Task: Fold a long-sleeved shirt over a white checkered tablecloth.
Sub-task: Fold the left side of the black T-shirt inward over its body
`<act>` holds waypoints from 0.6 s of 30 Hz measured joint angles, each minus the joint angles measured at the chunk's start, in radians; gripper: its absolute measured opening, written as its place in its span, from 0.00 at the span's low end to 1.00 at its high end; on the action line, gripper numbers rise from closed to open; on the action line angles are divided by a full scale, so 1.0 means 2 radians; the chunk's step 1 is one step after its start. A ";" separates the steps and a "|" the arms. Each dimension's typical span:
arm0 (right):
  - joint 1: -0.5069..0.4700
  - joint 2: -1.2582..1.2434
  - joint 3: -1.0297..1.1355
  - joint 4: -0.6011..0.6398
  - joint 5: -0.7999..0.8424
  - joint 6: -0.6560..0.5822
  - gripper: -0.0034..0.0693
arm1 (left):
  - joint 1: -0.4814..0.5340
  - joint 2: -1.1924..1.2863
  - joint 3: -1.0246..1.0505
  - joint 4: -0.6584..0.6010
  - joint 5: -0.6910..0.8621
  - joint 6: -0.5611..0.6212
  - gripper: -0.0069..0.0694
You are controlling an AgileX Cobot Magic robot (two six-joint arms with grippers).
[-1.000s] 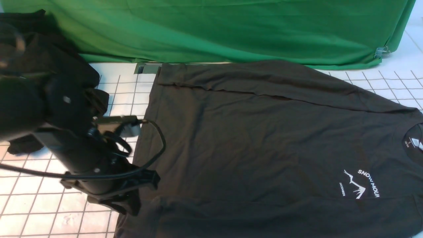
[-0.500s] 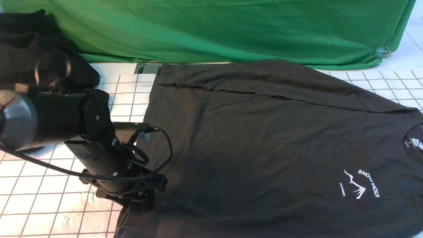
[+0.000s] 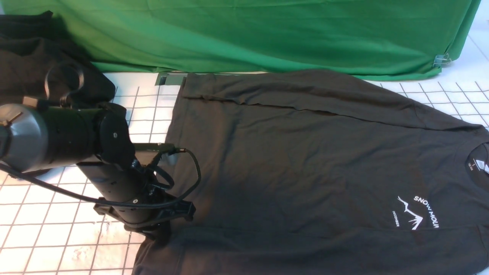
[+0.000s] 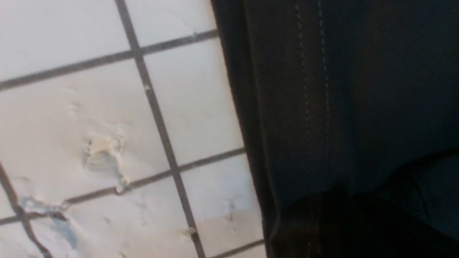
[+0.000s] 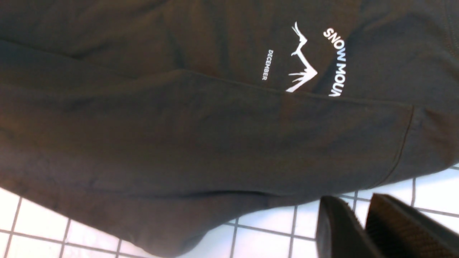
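Observation:
The long-sleeved shirt (image 3: pixel 298 160) lies spread flat on the white checkered tablecloth (image 3: pixel 46 236), with its white logo (image 3: pixel 414 214) and neck label (image 3: pixel 479 165) at the right. My left gripper (image 3: pixel 162 236) is down at the near left corner of the shirt's stitched hem (image 4: pixel 312 107). It is shut, and dark cloth bunches up at its jaws, which are themselves lost in shadow. The right arm is outside the front view. My right gripper (image 5: pixel 353 204) hovers over bare tablecloth (image 5: pixel 265 222) just off the folded-in sleeve (image 5: pixel 222 143) below the logo (image 5: pixel 304 64). Its fingers stand slightly apart with nothing between them.
A heap of plain black cloth (image 3: pixel 34 57) sits at the back left behind my left arm. A green backdrop (image 3: pixel 267 34) hangs along the far edge, held by a metal clip (image 3: pixel 441 59). The tablecloth is scuffed (image 4: pixel 100 157) beside the hem.
My left arm has come down a little at the shirt's near left hem corner, and its jaws have closed there. The shirt has hardly moved.

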 joint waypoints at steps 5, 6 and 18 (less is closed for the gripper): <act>0.000 0.000 0.000 0.000 0.000 0.000 0.23 | 0.000 -0.044 -0.043 -0.006 0.063 -0.004 0.11; 0.000 0.000 0.000 0.000 0.000 0.000 0.23 | 0.000 -0.051 -0.061 -0.006 0.080 -0.007 0.11; 0.000 0.000 0.000 0.000 0.001 0.001 0.26 | 0.000 -0.010 -0.281 -0.006 0.178 -0.025 0.11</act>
